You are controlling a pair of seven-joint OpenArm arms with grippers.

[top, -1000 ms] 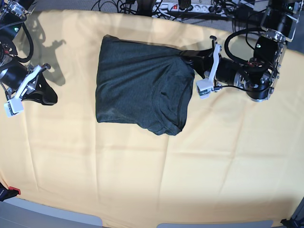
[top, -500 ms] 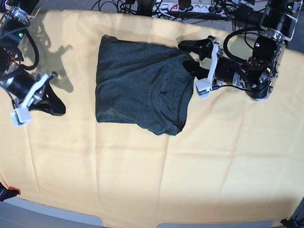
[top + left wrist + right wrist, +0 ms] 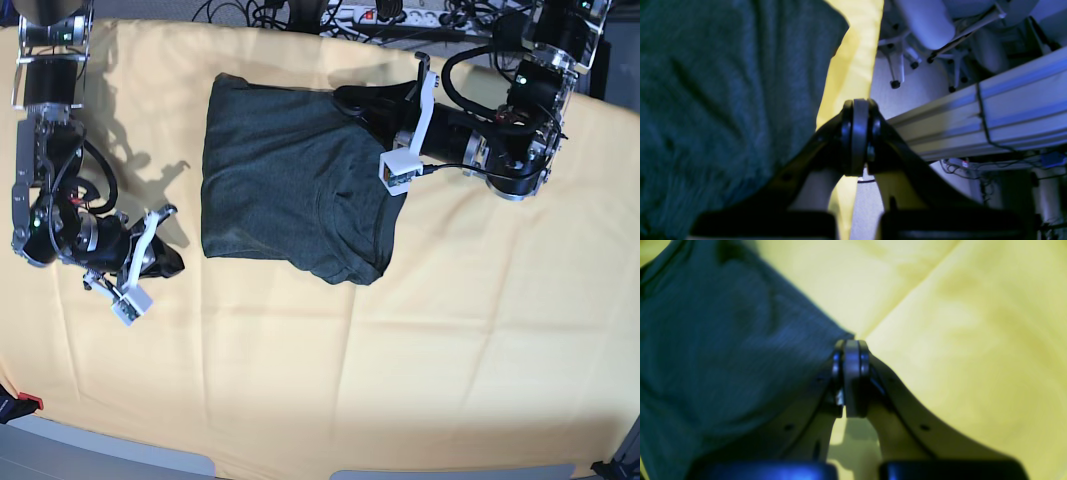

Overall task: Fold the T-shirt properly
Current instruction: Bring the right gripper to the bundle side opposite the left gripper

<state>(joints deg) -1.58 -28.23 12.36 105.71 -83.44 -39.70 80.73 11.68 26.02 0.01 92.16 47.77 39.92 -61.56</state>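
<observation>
The T-shirt (image 3: 295, 190) lies folded into a rough rectangle on the yellow cloth (image 3: 320, 370), toward the far side of the table and a little left of centre, its near right corner rounded and bunched where a curved seam shows. The left gripper (image 3: 350, 100) reaches in from the right over the shirt's far right corner, and its wrist view shows the two black fingers (image 3: 858, 133) pressed flat together with no gap and nothing between them (the shirt fills the left of that view, and the yellow edge runs beside the tips). The tips hang well above the fabric. The right gripper (image 3: 170, 265) sits on the left side of the table, apart from the shirt's left edge, above bare yellow cloth. Its wrist view likewise shows the fingers (image 3: 851, 373) closed tip to tip, empty, with a corner of the shirt (image 3: 723, 350) just beyond them to the left and creased cloth to the right. Beyond the far edge a power strip (image 3: 385, 14) and tangled cables (image 3: 250, 10) lie behind the table.
</observation>
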